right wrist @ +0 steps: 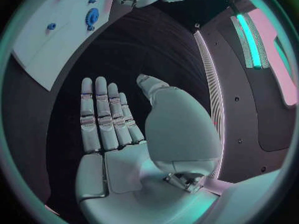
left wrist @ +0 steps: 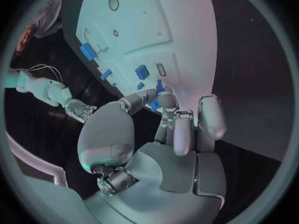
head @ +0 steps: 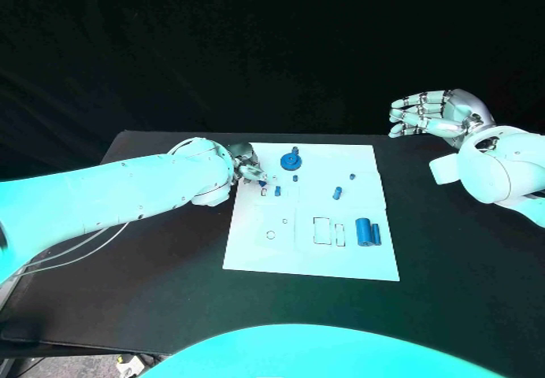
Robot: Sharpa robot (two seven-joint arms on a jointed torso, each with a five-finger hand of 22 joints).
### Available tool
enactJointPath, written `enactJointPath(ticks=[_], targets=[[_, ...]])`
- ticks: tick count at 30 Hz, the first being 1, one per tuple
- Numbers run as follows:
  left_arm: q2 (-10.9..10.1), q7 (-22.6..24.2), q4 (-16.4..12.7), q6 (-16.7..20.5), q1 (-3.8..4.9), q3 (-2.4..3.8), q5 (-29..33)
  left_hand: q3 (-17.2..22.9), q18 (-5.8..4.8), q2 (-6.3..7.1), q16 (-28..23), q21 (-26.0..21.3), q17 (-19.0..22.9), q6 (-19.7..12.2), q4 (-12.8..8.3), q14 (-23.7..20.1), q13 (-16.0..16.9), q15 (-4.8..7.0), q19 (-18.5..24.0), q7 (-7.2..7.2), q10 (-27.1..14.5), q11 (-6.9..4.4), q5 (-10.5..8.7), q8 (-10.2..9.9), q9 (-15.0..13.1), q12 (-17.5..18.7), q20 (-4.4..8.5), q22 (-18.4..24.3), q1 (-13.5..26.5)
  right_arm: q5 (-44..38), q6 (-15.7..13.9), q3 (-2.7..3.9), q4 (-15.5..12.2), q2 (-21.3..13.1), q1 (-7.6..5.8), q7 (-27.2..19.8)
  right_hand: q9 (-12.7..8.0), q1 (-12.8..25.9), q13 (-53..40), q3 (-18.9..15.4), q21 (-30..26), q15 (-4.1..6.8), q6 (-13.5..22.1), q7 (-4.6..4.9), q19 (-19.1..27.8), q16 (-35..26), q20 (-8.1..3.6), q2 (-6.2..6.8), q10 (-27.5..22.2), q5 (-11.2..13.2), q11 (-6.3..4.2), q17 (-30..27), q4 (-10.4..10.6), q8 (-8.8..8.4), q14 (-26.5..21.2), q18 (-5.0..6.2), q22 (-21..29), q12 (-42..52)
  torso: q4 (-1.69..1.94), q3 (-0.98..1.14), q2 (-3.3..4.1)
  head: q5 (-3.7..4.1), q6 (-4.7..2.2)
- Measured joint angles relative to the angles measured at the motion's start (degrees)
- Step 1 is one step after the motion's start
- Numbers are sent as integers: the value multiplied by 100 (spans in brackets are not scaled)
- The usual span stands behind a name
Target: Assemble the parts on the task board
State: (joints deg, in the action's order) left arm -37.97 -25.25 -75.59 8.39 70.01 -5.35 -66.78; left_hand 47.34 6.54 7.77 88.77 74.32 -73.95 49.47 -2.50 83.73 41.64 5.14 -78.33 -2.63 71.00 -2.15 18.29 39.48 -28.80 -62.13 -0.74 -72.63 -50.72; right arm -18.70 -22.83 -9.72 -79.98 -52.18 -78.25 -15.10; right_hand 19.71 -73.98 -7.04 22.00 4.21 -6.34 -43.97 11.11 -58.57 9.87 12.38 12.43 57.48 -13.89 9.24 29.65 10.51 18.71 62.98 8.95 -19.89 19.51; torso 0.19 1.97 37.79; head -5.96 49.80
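Our left hand (head: 241, 161) works at the task board (head: 284, 260) edge, fingers (left wrist: 167, 100) pinched on a small blue part (left wrist: 155, 104). We judge seating is in hand; next, press it squarely home. Our right hand (head: 437, 113) hovers well apart above the tabletop (head: 454, 260), fingers spread, holding nothing.

Dim surroundings, wrist pictures bent at edges
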Motion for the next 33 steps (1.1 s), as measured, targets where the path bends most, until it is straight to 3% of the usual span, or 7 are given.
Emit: enactJointPath(ticks=[14, 15, 33], targets=[[81, -135, 57, -292, -25, 0, -58, 0, 0, 0, 0, 0, 0, 11, 1, 0, 48, 0, 0, 10, 61, -18, -37, 3, 0, -1, 0, -25, 0, -6, 6, 0, 5, 4, 3, -2, 0, 0, 0, 0, 0, 0, 0, 0, 0, 0, 0, 0, 0, 0, 0, 0, 0, 0, 0, 0, 0, 0, 0, 4, 2, 10, 20], [83, -136, 58, -308, -25, 2, -53, -125, 0, 0, 0, 0, 0, 19, 124, 0, 48, 0, 0, 20, 62, -19, -35, 102, 0, -1, 0, -26, 0, -6, 7, 0, 5, 4, 4, -2, 0, 0, 0, 0, 0, 0, 0, 0, 0, 0, 0, 0, 0, 0, 0, 0, 0, 0, 0, 0, 0, 0, 0, 4, 1, 10, 20], [93, -153, 55, -453, -24, 9, -66, -126, -2, 0, 0, 0, 0, 52, 124, 0, 48, 0, -1, 49, 163, -39, -36, 234, -4, -28, 0, -29, 0, 9, 11, 0, 9, 6, 16, -4, -1, 0, 8, 0, 0, 0, 0, 0, 0, 0, 0, 0, 0, -1, 0, -2, 0, 0, 1, 0, 20, 0, 4, 2, 2, 9, 20]])
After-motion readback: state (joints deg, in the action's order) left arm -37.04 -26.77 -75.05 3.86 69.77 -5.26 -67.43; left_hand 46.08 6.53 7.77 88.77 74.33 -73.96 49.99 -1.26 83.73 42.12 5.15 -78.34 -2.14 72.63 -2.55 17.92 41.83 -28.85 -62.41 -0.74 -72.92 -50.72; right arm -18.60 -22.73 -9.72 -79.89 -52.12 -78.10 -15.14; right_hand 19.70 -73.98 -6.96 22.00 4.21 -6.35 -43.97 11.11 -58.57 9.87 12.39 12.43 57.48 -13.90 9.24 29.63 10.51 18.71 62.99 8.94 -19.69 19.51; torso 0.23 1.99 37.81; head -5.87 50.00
